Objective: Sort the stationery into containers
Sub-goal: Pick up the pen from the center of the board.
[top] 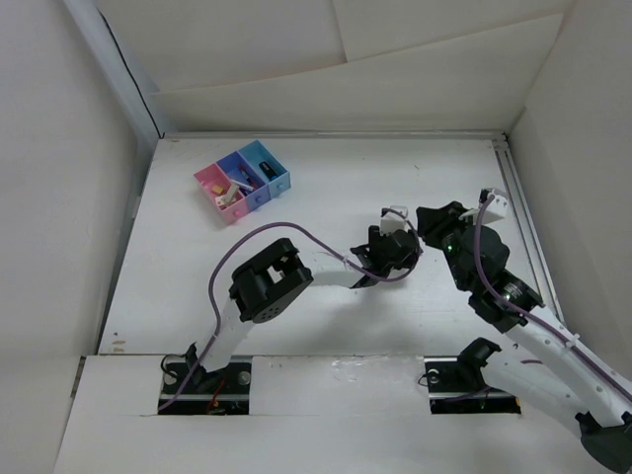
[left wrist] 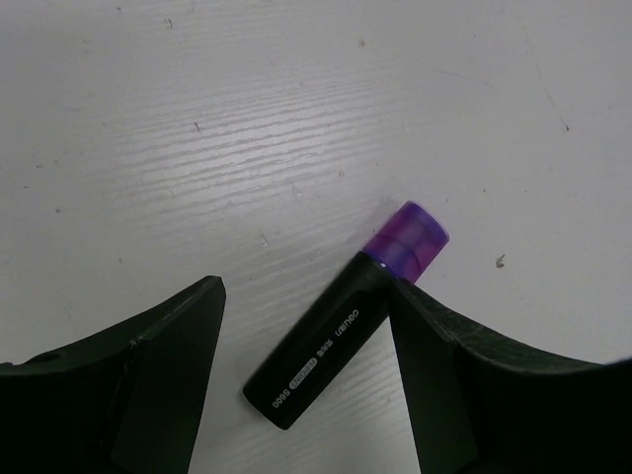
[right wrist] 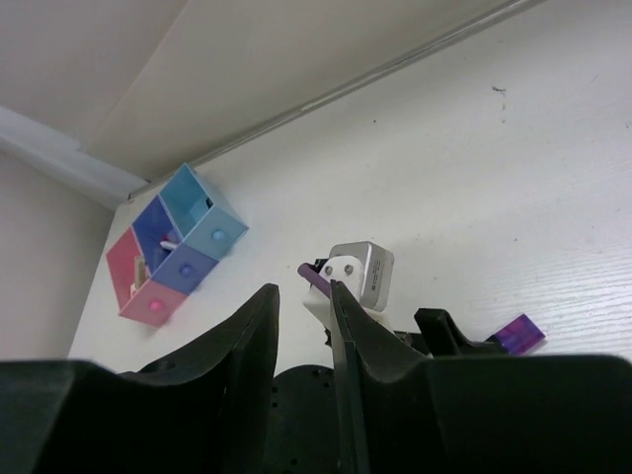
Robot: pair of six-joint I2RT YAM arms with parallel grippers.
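A short black marker with a purple cap (left wrist: 336, 336) lies flat on the white table. My left gripper (left wrist: 304, 296) is open and low over it, one finger on each side; the right finger (left wrist: 434, 365) touches the marker's barrel near the cap. In the top view the left gripper (top: 380, 257) hides the marker. My right gripper (right wrist: 302, 291) is open and empty, raised just right of the left wrist (top: 427, 219). The purple cap (right wrist: 518, 334) shows in the right wrist view. The joined pink, blue and light blue bins (top: 242, 183) stand at the far left, also in the right wrist view (right wrist: 173, 255).
The pink bin holds beige erasers (top: 229, 197), the middle bin pens (top: 240, 178), the light blue bin a dark marker (top: 268, 168). The left arm's wrist camera (right wrist: 357, 276) is close in front of my right fingers. Walls (top: 326, 69) enclose the table at the back and sides.
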